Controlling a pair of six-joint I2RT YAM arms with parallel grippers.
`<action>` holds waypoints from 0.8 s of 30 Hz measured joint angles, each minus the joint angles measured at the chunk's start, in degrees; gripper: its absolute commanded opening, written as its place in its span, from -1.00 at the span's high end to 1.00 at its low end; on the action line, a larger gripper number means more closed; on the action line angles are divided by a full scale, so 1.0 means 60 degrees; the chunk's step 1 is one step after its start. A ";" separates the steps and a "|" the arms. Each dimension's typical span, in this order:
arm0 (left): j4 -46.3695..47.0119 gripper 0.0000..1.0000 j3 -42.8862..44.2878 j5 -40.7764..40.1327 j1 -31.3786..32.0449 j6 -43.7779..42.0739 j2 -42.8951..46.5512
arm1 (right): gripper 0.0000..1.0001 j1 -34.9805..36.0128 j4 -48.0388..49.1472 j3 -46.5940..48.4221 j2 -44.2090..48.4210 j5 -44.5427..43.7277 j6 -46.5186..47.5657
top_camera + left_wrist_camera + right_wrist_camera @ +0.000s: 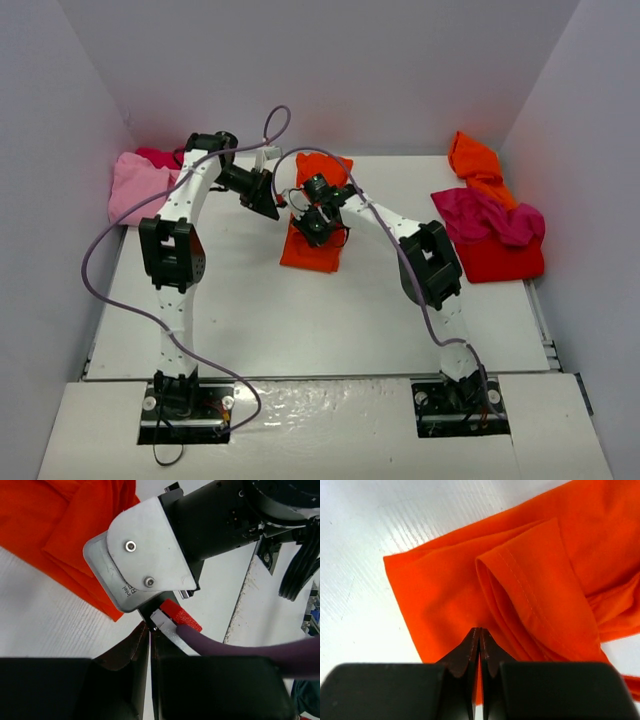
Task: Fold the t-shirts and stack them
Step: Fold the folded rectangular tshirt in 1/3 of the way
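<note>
An orange t-shirt lies partly folded in the middle of the table, its sleeve hem on top. My right gripper points down onto it. In the right wrist view the right gripper is shut, with its tips just over the orange cloth. My left gripper hovers just left of the shirt. Seen from the left wrist, the left gripper is shut with nothing between its fingers. Its tips are just short of the right arm's wrist camera plate, beside the cloth's edge.
At the right wall lie an orange shirt, a magenta one and a red one. A light pink shirt and a darker one are heaped at the back left. A purple cable crosses the left wrist view.
</note>
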State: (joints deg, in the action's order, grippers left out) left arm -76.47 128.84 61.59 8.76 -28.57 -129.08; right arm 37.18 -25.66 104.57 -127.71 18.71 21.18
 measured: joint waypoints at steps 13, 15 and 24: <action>0.0027 0.95 -0.0089 0.0013 -0.0230 -0.0213 0.0011 | 1.00 0.0089 0.1532 0.1935 -0.1935 -0.3767 0.0313; 0.0040 0.95 -0.0089 0.0016 -0.0233 -0.0221 0.0011 | 1.00 0.0059 0.1728 0.2566 -0.2399 -0.4361 0.0535; 0.0115 0.43 -0.0160 0.0058 -0.0225 -0.0371 0.0086 | 0.15 -0.0136 0.2679 0.3766 -0.3114 -0.6339 0.1423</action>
State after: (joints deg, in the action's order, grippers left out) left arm -75.78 127.88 61.94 7.41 -30.80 -128.56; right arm 36.36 -9.58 127.16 -146.39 -19.33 29.72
